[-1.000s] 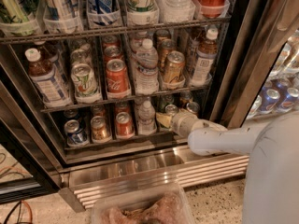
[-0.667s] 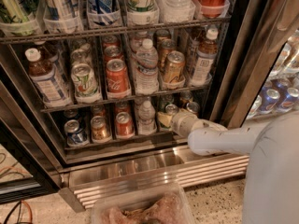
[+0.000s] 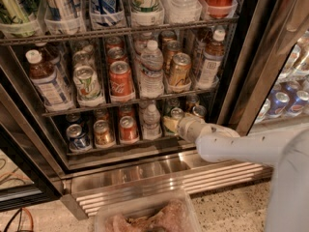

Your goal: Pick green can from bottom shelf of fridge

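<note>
The fridge (image 3: 231, 81) stands with its glass door open. Its bottom shelf (image 3: 116, 147) holds a blue can (image 3: 77, 137), a gold can (image 3: 103, 132), a red can (image 3: 128, 128) and a water bottle (image 3: 152, 122). At its right end are dark cans with silver tops; the green can (image 3: 176, 113) shows only its top, just behind my gripper. My gripper (image 3: 170, 123) reaches into the shelf from the right on a white arm (image 3: 241, 146), at the green can's lane, and hides the can's body. A second silver-topped can (image 3: 198, 111) stands to the right.
The rack above holds brown tea bottles (image 3: 46, 79), a white leaf-marked can (image 3: 87, 83), a red can (image 3: 120, 79) and a gold-brown can (image 3: 179, 70). Below are a ribbed steel base (image 3: 159, 180) and a clear bin (image 3: 145, 216). Blue cans (image 3: 285, 100) sit behind the door at right.
</note>
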`<action>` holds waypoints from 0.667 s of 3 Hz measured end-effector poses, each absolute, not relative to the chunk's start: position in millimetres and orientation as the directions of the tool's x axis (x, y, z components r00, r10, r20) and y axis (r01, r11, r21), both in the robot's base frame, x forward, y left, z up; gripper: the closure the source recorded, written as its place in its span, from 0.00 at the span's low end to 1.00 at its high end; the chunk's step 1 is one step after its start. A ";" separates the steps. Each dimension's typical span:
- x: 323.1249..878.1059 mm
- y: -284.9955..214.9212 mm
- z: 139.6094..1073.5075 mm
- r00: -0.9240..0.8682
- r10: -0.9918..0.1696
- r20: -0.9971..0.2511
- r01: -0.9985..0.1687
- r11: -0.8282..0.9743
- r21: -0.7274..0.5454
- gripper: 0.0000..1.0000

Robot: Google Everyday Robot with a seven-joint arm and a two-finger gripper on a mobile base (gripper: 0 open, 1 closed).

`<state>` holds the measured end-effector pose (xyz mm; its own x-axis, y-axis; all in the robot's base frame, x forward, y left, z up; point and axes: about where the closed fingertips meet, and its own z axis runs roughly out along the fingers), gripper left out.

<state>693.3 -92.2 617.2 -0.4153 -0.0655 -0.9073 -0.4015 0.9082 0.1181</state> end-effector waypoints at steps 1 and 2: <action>686.4 -88.0 622.1 -0.425 -0.056 -0.904 -0.413 0.900 0.138 1.00; 681.2 -86.2 625.1 -0.432 -0.049 -0.901 -0.417 0.896 0.151 1.00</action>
<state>681.2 -86.2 625.1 -0.4315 -0.0493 -0.9007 -0.4168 0.8964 0.1506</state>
